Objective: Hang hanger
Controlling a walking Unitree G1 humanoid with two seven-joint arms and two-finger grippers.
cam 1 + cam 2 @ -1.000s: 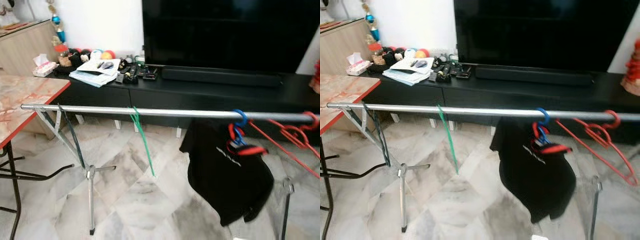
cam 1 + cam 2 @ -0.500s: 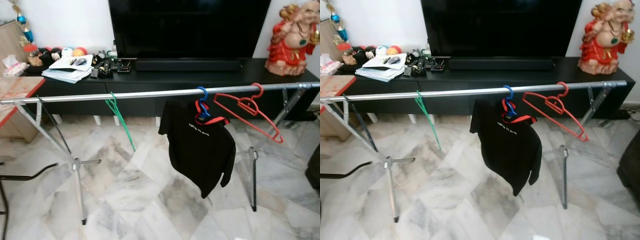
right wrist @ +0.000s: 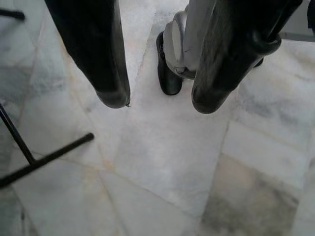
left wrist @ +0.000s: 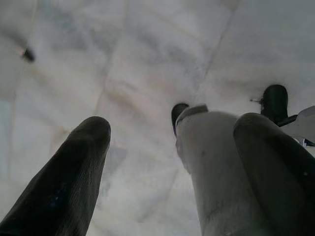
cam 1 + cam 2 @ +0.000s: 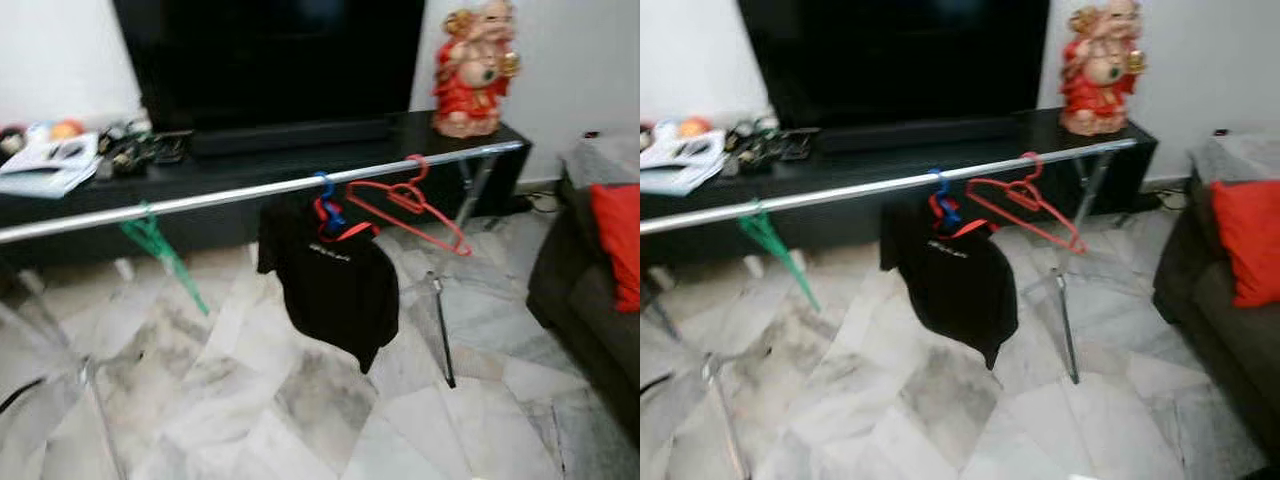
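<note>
Both grippers hang idle over the marble floor [image 5: 300, 420]: the left gripper [image 4: 172, 142] shows its two black fingers spread wide with nothing between them, and the right gripper [image 3: 160, 101] likewise has its fingers apart and empty, a black metal leg [image 3: 44, 157] crossing the tiles just beside it. From the head views, blurred throughout, a long silver rail [image 5: 230, 193] runs across the room on thin metal legs [image 5: 440, 330]. On it hangs a red hanger [image 5: 405, 200], tilted, hooked near the rail's right end. Just to its left a black T-shirt [image 5: 330, 285] hangs from a blue hanger [image 5: 325, 205]; a short line of white print sits on the shirt's chest, too smeared to read. Farther left a green hanger [image 5: 160, 250] dangles from the rail. Behind the rail stands a low black TV cabinet [image 5: 250, 160] with a large dark television [image 5: 270, 55] and a soundbar [image 5: 290, 135] on it, a red and gold figurine [image 5: 472, 65] at its right end, and papers [image 5: 45, 165] and small clutter [image 5: 140, 150] at its left. A dark sofa [image 5: 590, 300] with a red cushion [image 5: 618, 240] stands at the right.
</note>
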